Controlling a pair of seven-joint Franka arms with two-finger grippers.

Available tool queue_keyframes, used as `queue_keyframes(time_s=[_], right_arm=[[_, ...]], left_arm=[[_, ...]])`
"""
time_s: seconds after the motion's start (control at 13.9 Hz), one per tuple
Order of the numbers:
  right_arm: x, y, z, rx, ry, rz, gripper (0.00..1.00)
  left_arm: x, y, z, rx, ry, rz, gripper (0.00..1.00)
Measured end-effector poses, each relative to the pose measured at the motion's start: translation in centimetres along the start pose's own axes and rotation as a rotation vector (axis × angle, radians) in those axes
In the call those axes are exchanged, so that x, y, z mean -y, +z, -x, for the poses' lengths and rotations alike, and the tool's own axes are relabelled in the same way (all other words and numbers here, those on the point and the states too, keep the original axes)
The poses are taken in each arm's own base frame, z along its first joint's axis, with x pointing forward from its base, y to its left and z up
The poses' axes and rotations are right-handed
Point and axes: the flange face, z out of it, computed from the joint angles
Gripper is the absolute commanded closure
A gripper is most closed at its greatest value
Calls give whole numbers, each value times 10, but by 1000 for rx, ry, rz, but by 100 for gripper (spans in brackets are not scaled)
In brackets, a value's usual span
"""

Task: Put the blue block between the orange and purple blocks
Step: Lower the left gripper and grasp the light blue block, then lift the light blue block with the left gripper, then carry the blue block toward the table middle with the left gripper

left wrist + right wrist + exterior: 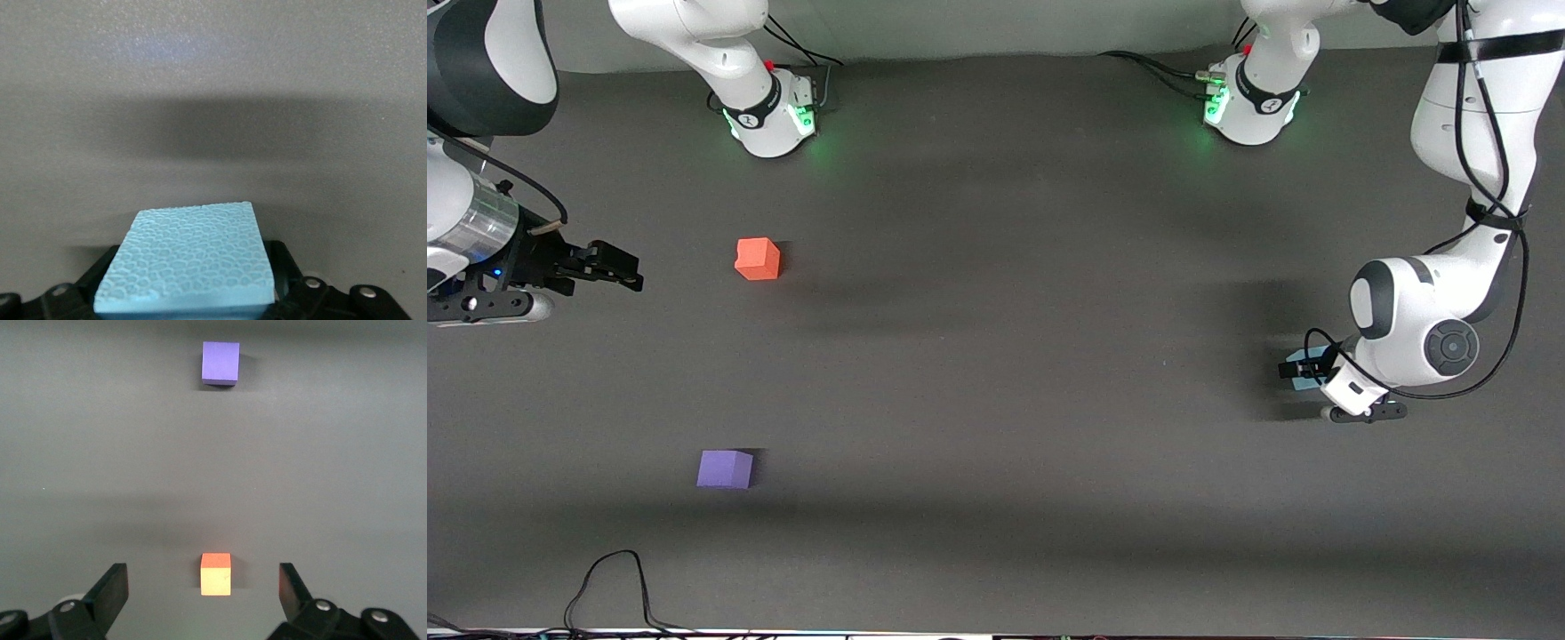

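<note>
- While the dark grey table [996,373] carries the blocks, the orange block [758,259] sits nearer the bases than the purple block [725,468].
- Left gripper [1303,367] straddles the blue block [190,260] near the left arm's end; can't tell if it's clamped.
- Right gripper [615,266] waits, fingers spread, empty.

You get even, dim overhead light; soft shadows band the table [996,373]; the pictures stay sharp.

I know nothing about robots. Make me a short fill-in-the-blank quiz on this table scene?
1. The left end effector is down at the ____ block.
2. The orange block lies ____ from the front camera than the purple block.
3. The right end effector has its fingers ____.

Missing words: blue; farther; open
</note>
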Motion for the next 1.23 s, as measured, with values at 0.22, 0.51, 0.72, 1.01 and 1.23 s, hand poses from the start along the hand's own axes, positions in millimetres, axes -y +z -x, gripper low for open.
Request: queue_keyframes(time_s=[0.22,0.51,0.72,1.01,1.23], right_arm=[[-1,0,0,-2,1,0,0],[-8,1,0,-1,15,-1,0],[-8,0,-1,-3,15,-1,0],[-13,0,-1,-4,24,-1,0],[-15,0,-1,-11,27,-1,0]], left_arm=[[0,-18,-1,33,1,0,87],[-7,-159,16,145,10,-3,84],[-10,-285,55,171,13,-8,84],[-9,-352,87,120,9,-6,86],[-58,-351,89,119,-3,16,85]])
